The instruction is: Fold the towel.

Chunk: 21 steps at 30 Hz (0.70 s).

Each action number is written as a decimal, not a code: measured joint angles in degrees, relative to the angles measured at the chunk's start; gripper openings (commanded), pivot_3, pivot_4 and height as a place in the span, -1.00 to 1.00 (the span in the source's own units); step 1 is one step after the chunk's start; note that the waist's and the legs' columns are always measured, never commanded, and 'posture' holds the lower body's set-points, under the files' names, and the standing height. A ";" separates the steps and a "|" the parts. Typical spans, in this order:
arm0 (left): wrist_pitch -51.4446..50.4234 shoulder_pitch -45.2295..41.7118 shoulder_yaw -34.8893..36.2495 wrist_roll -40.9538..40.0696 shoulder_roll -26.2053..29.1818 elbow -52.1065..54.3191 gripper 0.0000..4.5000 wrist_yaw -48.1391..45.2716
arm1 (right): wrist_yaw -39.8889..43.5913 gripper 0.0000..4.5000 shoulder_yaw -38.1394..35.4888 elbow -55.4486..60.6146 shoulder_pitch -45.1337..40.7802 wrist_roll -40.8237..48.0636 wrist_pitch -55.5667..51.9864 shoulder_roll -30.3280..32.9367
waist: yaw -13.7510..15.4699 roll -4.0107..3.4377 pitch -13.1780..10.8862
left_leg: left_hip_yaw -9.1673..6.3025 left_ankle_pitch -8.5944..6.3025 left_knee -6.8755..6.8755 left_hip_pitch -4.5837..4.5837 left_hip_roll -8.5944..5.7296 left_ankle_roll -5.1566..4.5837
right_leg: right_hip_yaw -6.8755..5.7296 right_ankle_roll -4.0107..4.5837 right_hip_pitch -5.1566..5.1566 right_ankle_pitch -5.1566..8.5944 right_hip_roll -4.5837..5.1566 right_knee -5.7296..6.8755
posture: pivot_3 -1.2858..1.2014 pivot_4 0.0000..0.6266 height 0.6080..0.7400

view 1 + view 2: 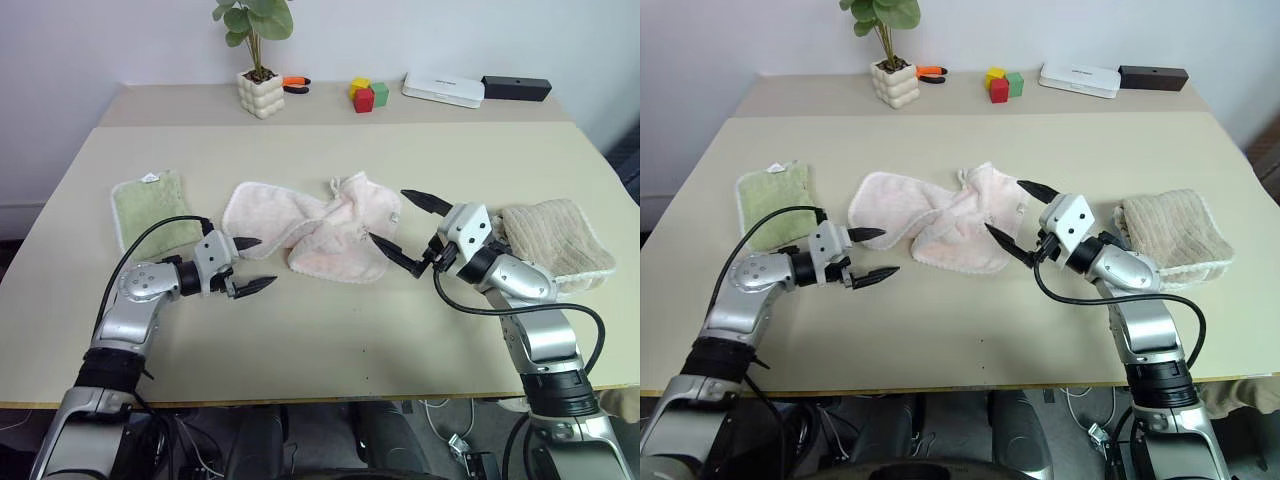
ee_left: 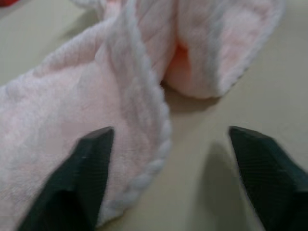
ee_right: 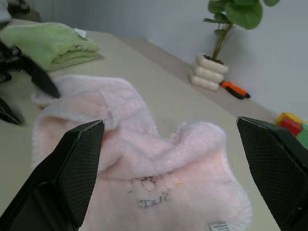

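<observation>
The pink towel (image 1: 320, 232) lies crumpled and twisted in the middle of the table (image 1: 330, 330), between the two grippers. Its left part spreads flat, and its right part is bunched into raised folds. A small white tag (image 3: 219, 225) and dark stitched lettering (image 3: 149, 192) show on the side facing the right gripper.

The left gripper (image 1: 255, 264) sits low at the towel's near left corner. Its fingers are apart with nothing between them. In the left wrist view one finger (image 2: 77, 183) lies over the towel's corded edge, and the other is over bare table just beside it. Whether the fingers touch the cloth cannot be told.

The right gripper (image 1: 408, 232) hangs at the towel's right edge, raised above the table, its fingers spread wide and empty. One finger points over the bunched folds.

A green towel (image 1: 152, 207) lies flat to the left, near the left arm. A beige ribbed towel (image 1: 555, 238) lies to the right, just behind the right wrist.

Along the far edge stand a potted plant (image 1: 258, 55), an orange-handled tool (image 1: 296, 84), coloured blocks (image 1: 368, 95), a white box (image 1: 443, 89) and a black box (image 1: 516, 88).
</observation>
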<state>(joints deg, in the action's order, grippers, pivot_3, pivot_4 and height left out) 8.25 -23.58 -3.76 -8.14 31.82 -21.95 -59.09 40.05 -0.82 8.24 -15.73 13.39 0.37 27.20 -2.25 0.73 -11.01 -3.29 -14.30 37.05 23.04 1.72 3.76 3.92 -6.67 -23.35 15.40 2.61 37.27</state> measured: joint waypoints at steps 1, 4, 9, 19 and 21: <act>-0.06 -0.56 -0.09 0.14 -0.66 -0.64 -0.26 0.24 | -0.46 1.00 0.00 0.01 0.01 -0.22 0.01 -0.19 | 0.00 0.00 0.00 | -0.01 0.00 0.00 0.00 0.00 0.00 | 0.00 0.00 0.00 0.00 0.00 0.01 | 0.03 -0.52 1.00; -0.17 -1.65 -0.31 0.89 -1.78 -1.96 -0.95 1.84 | -1.09 1.00 0.02 0.04 0.34 -0.80 0.47 -0.38 | 0.01 0.00 0.00 | -0.02 0.00 0.00 -0.01 0.00 0.00 | 0.00 0.00 0.00 0.00 -0.01 0.02 | 0.03 -0.52 1.00; -0.72 -2.36 0.40 0.88 -1.28 -3.03 -0.98 2.89 | -0.76 1.00 0.23 0.05 2.84 -1.02 1.39 0.13 | -0.16 0.00 0.00 | -0.01 0.00 0.00 -0.02 0.00 0.00 | 0.00 0.00 0.00 0.00 -0.01 0.04 | 0.03 -0.52 1.00; -11.78 -0.08 9.05 -8.55 5.17 9.74 -0.98 0.97 | 10.38 1.00 7.68 -0.74 6.30 -10.60 5.17 12.74 | -0.23 0.00 -0.01 | 0.00 0.00 -0.01 -0.10 0.02 0.00 | 0.01 0.00 0.07 0.01 0.00 0.03 | 0.03 -0.52 1.00; -13.76 0.42 9.34 -8.89 4.87 11.50 -0.98 2.61 | 10.79 1.00 9.63 -2.35 3.24 -12.62 6.36 12.56 | -0.26 0.02 -0.01 | 0.00 0.00 0.00 -0.11 0.02 0.00 | 0.01 0.00 0.08 0.00 0.00 0.02 | 0.03 -0.52 1.00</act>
<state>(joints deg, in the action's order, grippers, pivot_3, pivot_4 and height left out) -5.51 -23.17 5.59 -17.03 36.68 -10.45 -56.49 50.84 8.82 5.89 -12.50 0.78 6.74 39.77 -2.51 0.74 -11.01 -3.29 -14.30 37.05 22.93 1.73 3.76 3.93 -6.68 -23.27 15.40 2.60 37.29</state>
